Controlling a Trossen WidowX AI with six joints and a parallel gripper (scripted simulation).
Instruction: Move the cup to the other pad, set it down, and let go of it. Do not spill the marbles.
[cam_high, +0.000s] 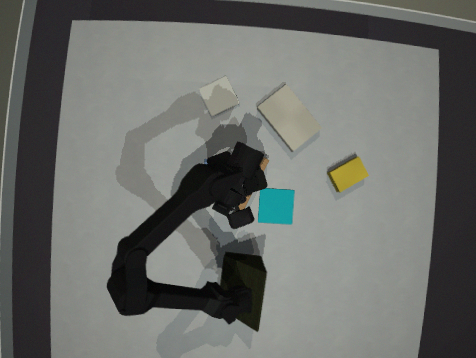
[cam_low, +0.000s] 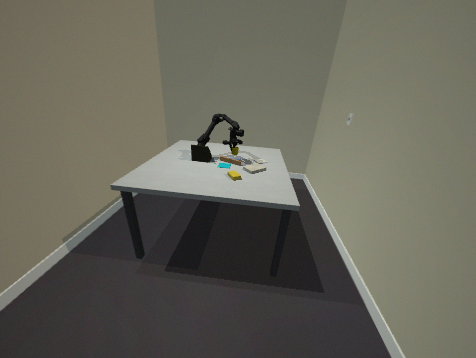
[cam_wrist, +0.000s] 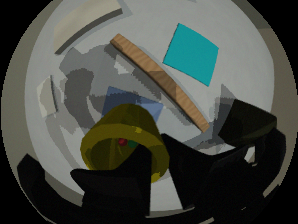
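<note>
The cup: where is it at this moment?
In the wrist view the yellow cup sits lower left, gripped in the end effector over a blue pad, beside the wooden strip. The arm hides it from above.

Matt black pincer (cam_wrist: 156, 176); wood-grained plank (cam_wrist: 160, 79).

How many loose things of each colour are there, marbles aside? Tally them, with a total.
White: 2, small slab, large slab
Yellow: 2, block, cup
Cyan: 1, cyan pad
Blue: 1, blue pad
Brown: 1, plank
Total: 7
</note>
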